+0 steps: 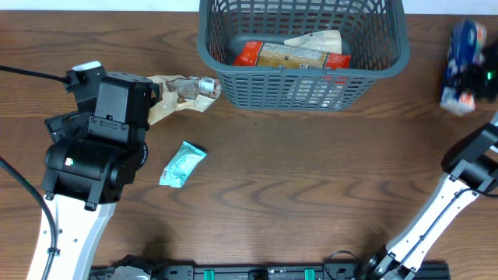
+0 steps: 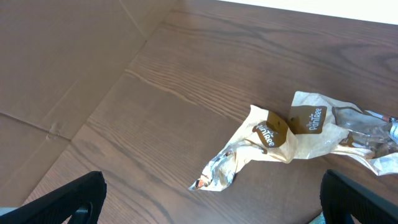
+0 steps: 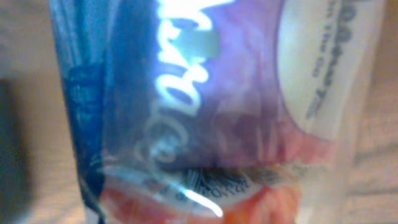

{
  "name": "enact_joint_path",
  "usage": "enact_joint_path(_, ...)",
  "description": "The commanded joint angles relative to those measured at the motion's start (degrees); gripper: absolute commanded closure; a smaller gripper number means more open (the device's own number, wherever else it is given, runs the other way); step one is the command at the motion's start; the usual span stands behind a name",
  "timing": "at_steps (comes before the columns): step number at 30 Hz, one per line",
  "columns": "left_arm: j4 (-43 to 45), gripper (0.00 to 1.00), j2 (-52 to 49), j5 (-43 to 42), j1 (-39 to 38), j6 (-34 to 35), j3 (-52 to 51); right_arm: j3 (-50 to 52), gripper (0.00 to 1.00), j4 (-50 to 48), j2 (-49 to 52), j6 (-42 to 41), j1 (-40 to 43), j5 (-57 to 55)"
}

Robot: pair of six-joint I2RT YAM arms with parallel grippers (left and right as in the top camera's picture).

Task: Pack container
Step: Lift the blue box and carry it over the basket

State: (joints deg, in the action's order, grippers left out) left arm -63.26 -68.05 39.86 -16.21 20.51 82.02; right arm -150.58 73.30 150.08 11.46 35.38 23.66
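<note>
**A:** How do you take it?

**B:** Your left end effector [image 2: 214, 204] gapes wide above the crumpled cream-and-brown snack wrapper [image 2: 273, 140]. Settle over its bunched middle, pinch, and lift clear of the rim.

**A:** The right end effector [image 1: 473, 78]?

**B:** It's holding a blue glossy packet [image 3: 205, 112]. The slotted grey-blue plastic basket [image 1: 233, 89] sits mid-bench [image 1: 311, 194] at the far side, partly filled.

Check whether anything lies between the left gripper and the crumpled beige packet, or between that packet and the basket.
Nothing visible does. The open left gripper faces the crumpled beige plastic packet directly; that packet lies beside the dark grey-blue lattice plastic basket, so only the basket's own wall needs clearing.
</note>
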Motion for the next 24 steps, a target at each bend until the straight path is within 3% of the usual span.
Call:
enact_joint_path(1,-0.35,0.01,0.0,1.14,0.28,-0.55,1.09,-6.54,0.99,-2.03,-17.14,-0.74,-3.8,-0.94)
enact_joint_path(12,-0.37,0.02,0.0,1.14,0.28,-0.55,1.09,-7.34,0.99,-8.2,-41.24,-1.79,-15.8,11.3)
enact_joint_path(17,-0.37,0.01,0.0,1.11,0.28,-0.55,1.09,-7.32,0.99,-6.88,-43.47,-1.75,-25.42,10.45)
enact_joint_path(24,-0.35,0.01,0.0,1.14,0.28,-0.55,1.09,-5.81,0.99,-0.42,-39.21,2.23,-35.19,5.75)
